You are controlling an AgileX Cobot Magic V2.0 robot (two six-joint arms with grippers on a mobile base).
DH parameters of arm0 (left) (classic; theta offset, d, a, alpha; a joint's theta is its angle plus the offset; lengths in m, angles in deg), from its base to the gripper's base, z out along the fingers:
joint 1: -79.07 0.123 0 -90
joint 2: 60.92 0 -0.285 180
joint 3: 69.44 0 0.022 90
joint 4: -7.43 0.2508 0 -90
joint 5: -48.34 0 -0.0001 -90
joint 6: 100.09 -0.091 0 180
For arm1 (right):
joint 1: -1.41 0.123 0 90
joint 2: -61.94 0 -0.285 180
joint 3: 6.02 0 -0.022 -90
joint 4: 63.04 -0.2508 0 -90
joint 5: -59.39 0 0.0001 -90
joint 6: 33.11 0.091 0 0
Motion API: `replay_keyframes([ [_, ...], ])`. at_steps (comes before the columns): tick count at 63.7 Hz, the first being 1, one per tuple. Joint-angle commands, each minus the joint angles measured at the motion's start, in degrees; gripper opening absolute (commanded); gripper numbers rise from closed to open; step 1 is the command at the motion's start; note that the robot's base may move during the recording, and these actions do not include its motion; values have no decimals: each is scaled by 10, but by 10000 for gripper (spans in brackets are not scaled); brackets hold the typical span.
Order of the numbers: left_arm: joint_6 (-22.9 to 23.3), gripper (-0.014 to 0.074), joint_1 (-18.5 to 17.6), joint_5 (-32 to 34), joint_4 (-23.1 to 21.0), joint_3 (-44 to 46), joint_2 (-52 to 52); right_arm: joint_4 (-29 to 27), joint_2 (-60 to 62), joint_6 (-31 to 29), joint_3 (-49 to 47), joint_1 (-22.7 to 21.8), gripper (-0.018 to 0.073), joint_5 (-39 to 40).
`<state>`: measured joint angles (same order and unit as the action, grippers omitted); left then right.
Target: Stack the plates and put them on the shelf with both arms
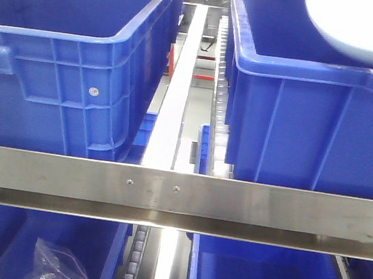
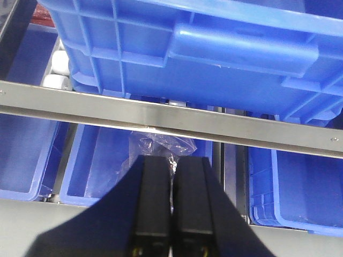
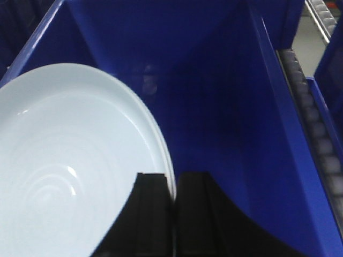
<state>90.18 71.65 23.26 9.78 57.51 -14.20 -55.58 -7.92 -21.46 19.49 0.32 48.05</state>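
**Plates held over the right-hand bin**

Nearest the right wrist camera, the right gripper [image 3: 173, 214] has its two black fingers [image 3: 153, 214] pinched narrowly on the rim of the plates [image 3: 69, 166], large round glossy dishes of very pale blue-white with a low upturned rim. A second rim edge shows just beneath the top one, so the two sit stacked. They hang tilted inside the opening of a deep blue plastic bin [image 3: 225, 107], close to its left wall, with its dark floor well below them. In the front view the plates [image 1: 363, 32] show as a pale curve at the top right corner, above the same blue plastic bin [image 1: 298, 119].

The left gripper [image 2: 172, 214] has its black fingers pressed together with nothing between them. It hovers in front of a horizontal brushed-steel shelf rail [image 2: 161, 118], below a tilted blue crate [image 2: 214, 53]. Just beyond the fingertips, a crumpled clear plastic bag [image 2: 161, 147] lies in a lower blue tray [image 2: 102, 160].

In the front view, a second blue plastic crate [image 1: 66, 63] stands on the left, apart from the right one, with a white divider strip [image 1: 179, 91] and a roller track [image 1: 220, 116] between them.
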Motion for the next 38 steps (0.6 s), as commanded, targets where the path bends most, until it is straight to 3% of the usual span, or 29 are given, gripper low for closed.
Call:
replay_keyframes([
  [1,4,94,-4,39,0,16,0,5,-65,0,-96,-1,57,33],
  [6,4,94,-4,39,0,16,0,-5,-124,0,-156,-1,97,-16],
  [9,4,94,-4,39,0,16,0,-6,-161,0,-191,-1,195,-44],
  [10,4,94,-4,39,0,16,0,-6,-168,0,-199,-1,235,-51],
  [12,4,94,-4,39,0,16,0,-6,-188,0,-224,-1,426,-65],
  [14,4,94,-4,39,0,16,0,-6,-195,0,-230,-1,543,-63],
  [17,4,94,-4,39,0,16,0,-6,-196,0,-230,-1,650,-47],
  [28,4,94,-4,39,0,16,0,-6,-154,0,-207,-1,577,-21],
  [38,4,94,-4,39,0,16,0,-6,-45,0,-105,-1,504,24],
])
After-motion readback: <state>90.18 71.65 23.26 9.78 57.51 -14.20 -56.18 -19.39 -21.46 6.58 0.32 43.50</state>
